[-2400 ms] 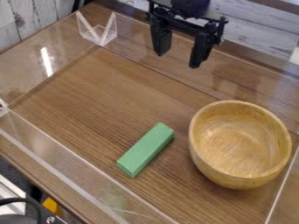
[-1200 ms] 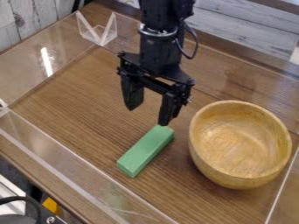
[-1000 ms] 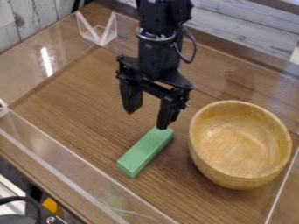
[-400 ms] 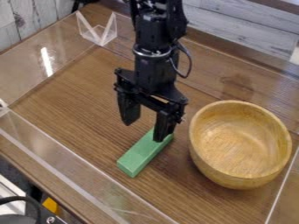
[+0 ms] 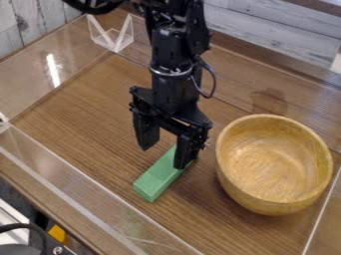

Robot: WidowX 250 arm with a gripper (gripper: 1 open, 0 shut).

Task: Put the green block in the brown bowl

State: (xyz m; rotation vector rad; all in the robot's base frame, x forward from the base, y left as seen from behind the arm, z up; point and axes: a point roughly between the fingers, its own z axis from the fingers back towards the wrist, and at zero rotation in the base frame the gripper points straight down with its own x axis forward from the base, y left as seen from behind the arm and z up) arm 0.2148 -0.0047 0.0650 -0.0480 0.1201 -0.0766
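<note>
1. The green block (image 5: 159, 182) is seen lying flat on the wooden bench (image 5: 83, 122), set at a slant, with its near end toward the lower left of the view and its far end toward the upper right.
2. The brown bowl (image 5: 273, 166) is placed on the bench to the right of the block, with a gap of bare wood left between them; its open side is turned up, and nothing is seen inside it.
3. The black pincer (image 5: 164, 144) is held over the bench at the block's far end, its two sides spread wide, one to the left and one to the right.
4. The far end of the block is partly covered from view by the right side of the pincer; whether the two are touching cannot be told, as the dark parts overlap there.
5. The arm (image 5: 176, 45) is extended down from the top of the view, and a thin cable is looped along its right side.
6. A clear plastic stand (image 5: 111, 33) is seen near the upper left, well apart from the bowl.
</note>
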